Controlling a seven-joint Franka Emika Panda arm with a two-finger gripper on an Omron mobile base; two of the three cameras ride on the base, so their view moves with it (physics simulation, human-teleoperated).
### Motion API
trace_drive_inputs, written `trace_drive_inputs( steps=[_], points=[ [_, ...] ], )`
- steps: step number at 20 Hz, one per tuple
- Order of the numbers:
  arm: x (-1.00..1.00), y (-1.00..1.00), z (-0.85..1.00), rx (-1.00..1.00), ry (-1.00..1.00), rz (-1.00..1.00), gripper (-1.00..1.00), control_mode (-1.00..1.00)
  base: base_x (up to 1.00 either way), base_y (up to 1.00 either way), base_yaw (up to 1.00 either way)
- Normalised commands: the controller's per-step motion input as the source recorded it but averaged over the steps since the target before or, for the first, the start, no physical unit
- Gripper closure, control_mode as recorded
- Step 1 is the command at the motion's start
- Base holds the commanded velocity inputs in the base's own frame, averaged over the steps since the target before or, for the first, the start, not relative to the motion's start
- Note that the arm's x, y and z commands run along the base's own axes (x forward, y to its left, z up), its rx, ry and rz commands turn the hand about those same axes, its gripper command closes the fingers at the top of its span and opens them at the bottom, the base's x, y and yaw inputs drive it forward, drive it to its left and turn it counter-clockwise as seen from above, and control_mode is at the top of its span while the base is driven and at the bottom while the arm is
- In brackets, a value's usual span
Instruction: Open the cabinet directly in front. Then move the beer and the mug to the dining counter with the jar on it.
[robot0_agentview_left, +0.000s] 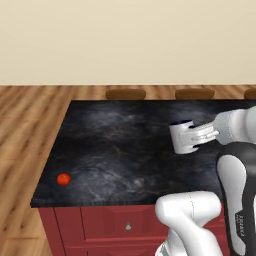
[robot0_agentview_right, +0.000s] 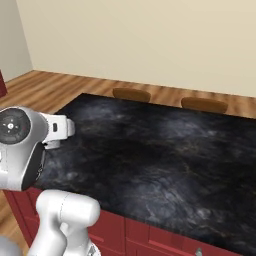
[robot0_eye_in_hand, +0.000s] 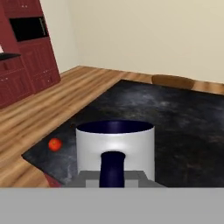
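Observation:
My gripper (robot0_agentview_left: 187, 138) is shut on the mug (robot0_agentview_left: 181, 137), a white-grey cylinder with a navy inside. I hold it upright, low over the black marbled dining counter (robot0_agentview_left: 115, 145), right of its middle. In the hand view the mug (robot0_eye_in_hand: 114, 146) stands close in front, its dark handle (robot0_eye_in_hand: 112, 168) pointing at the camera between my fingers (robot0_eye_in_hand: 89, 177). I cannot tell whether its base touches the stone. The beer is out of view.
A small red round thing (robot0_agentview_left: 63, 179) lies near the counter's front left corner (robot0_eye_in_hand: 54, 144). Brown stools (robot0_agentview_left: 125, 93) (robot0_agentview_right: 131, 94) line the far edge. Tall red cabinets with a black oven (robot0_eye_in_hand: 28, 28) stand far left across the wooden floor (robot0_agentview_left: 25, 125).

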Motion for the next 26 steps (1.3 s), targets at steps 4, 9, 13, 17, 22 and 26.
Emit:
trace_drive_inputs(
  steps=[4, 9, 13, 17, 22, 26],
  points=[
    [0.29, 0.0, -0.5, 0.1, -0.02, 0.07, 1.0, -1.0, 0.0, 0.0, 0.0],
    [0.85, 0.01, -0.96, 0.22, -0.16, 0.18, 1.0, -1.0, 0.0, 0.0, 0.0],
    [0.94, 0.2, -0.99, 0.12, -0.13, 0.15, 1.0, -1.0, 0.0, 0.0, 0.0],
    [0.54, 0.07, -0.77, 0.03, -0.24, 0.05, 1.0, -1.0, 0.0, 0.0, 0.0],
    [0.11, 0.01, -0.62, 0.05, -0.42, 0.09, 1.0, -1.0, 0.0, 0.0, 0.0],
    [0.28, 0.18, -0.68, 0.08, -0.46, 0.07, 1.0, -1.0, 0.0, 0.0, 0.0]
  ],
)
